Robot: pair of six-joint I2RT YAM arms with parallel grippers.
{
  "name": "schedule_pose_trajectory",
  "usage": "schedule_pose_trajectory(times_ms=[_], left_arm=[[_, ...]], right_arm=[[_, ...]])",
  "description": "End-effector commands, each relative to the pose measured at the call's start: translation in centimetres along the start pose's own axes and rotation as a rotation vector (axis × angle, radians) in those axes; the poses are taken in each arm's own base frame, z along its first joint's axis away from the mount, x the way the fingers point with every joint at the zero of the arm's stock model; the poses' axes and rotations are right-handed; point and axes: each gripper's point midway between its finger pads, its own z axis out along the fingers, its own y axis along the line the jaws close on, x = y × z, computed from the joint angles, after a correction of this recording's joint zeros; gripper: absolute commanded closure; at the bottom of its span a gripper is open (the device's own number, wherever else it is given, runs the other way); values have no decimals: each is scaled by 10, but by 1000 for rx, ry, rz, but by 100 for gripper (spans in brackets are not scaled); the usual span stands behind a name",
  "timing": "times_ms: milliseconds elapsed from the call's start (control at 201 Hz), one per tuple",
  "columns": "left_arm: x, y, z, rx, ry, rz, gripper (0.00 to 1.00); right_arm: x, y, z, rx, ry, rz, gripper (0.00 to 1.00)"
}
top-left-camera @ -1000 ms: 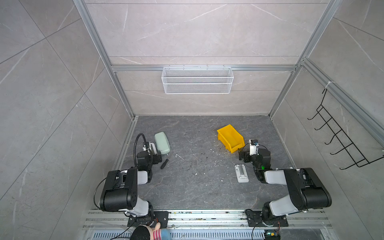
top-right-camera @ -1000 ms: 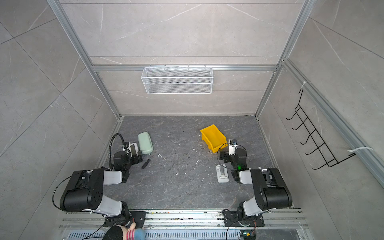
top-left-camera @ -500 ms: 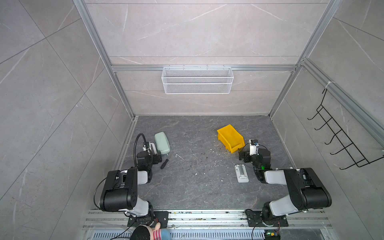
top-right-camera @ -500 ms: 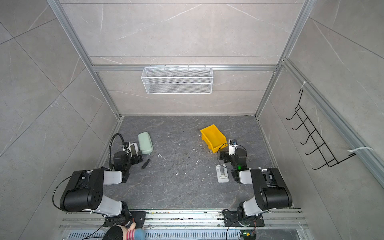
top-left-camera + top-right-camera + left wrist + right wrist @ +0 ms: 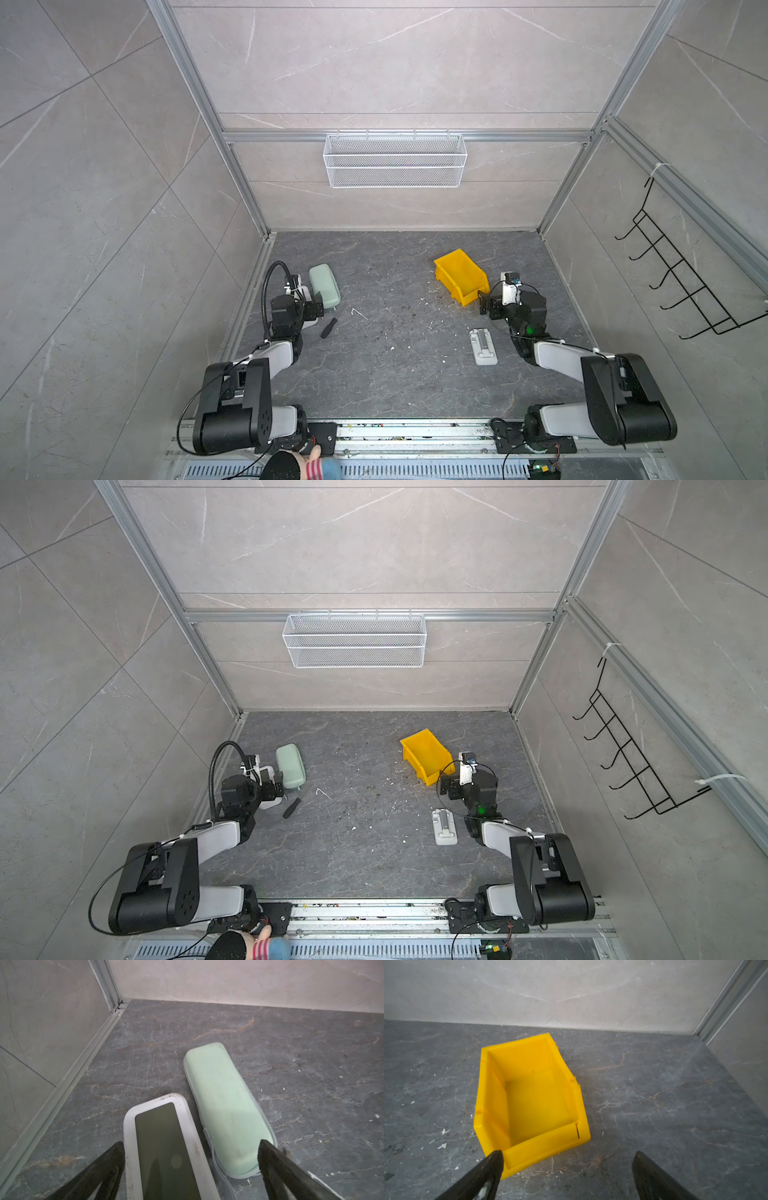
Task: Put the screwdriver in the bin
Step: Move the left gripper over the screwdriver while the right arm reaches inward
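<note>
The screwdriver (image 5: 333, 321) lies flat on the floor just beside your left gripper (image 5: 191, 1144), its shaft toward the green case (image 5: 224, 1105), well apart from the bin (image 5: 459, 274). Expect it to be light, stiff and apt to roll. Take it across the black handle, since the thin shaft looks slick. Your left gripper is spread wide and empty, its fingers flanking a white device (image 5: 166, 1142) and the case. Your right gripper (image 5: 568, 1153) is equally wide and empty, just before the bin's low lip.

Mint case (image 5: 224, 1105) beside white device (image 5: 162, 1147), white bracket (image 5: 483, 347), mesh basket (image 5: 395, 162), hook rack (image 5: 685, 262).
</note>
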Motion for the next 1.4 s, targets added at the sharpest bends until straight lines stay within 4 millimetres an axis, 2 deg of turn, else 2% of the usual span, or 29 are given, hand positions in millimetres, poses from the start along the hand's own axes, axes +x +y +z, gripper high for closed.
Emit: schedule_pose_trajectory(times_ms=[0,209,423,756,920,1085,1393], left_arm=[[-19,-16,-11,68,-10,51,0],[-36,-39,-37,142,35,136,0],[-36,-53,-61,177,135,206,0],[-24,-65,-88,199,331,260,0],[-16,-58,-88,143,430,253,0],[4,-64,-84,177,564,277,0],[40,-75,-58,214,763,290,4]], right_arm=[[-11,4,-8,-21,8,-20,1],[-40,13,-28,-64,-12,-42,1],[-63,37,-50,-153,-33,-82,1],[-80,104,-91,-372,-24,-144,1],[-85,132,-107,-459,-27,-171,1],[-92,155,-116,-531,-37,-201,1],[-87,215,-124,-667,-21,-287,1]])
